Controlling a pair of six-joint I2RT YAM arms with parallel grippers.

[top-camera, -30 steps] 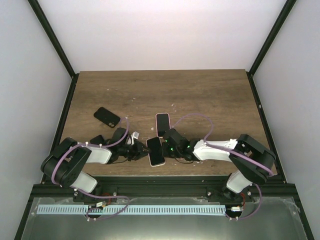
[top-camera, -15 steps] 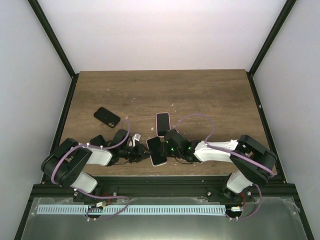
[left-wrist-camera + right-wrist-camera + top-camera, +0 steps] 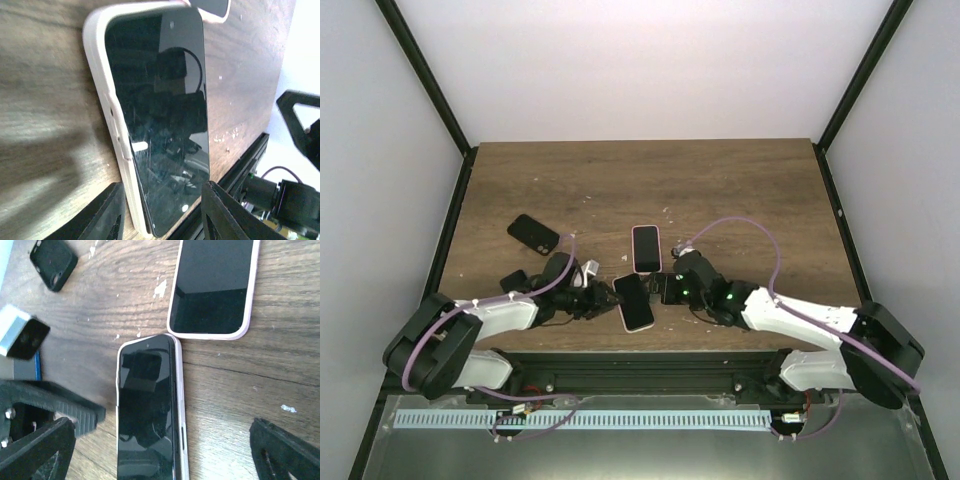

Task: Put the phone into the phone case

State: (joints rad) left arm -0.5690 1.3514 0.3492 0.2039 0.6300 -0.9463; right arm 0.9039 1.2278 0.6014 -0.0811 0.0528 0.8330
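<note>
The phone [image 3: 633, 302] lies screen up in a white phone case [image 3: 102, 95] near the table's front edge. In the left wrist view the phone [image 3: 160, 115] sits a little proud of the case's rim along its left side at the near end. My left gripper [image 3: 162, 186] straddles that end, open, with a strip of wood showing between its left finger [image 3: 100, 215] and the case. In the top view it [image 3: 607, 298] is just left of the phone. My right gripper [image 3: 162, 425] stands wide open over the phone [image 3: 147, 410], both fingers well clear; it [image 3: 663, 288] is just right of it.
A second phone in a pink case [image 3: 646, 248] lies just beyond the first one, almost touching its far end [image 3: 212, 287]. A black phone case [image 3: 533, 233] lies at the left. The table's front edge and rail [image 3: 640, 352] run close in front of the phone.
My right gripper has opened wide and let go of the phone, and its arm has swung out to the right. The left gripper's jaws have widened. The phone has shifted slightly.
</note>
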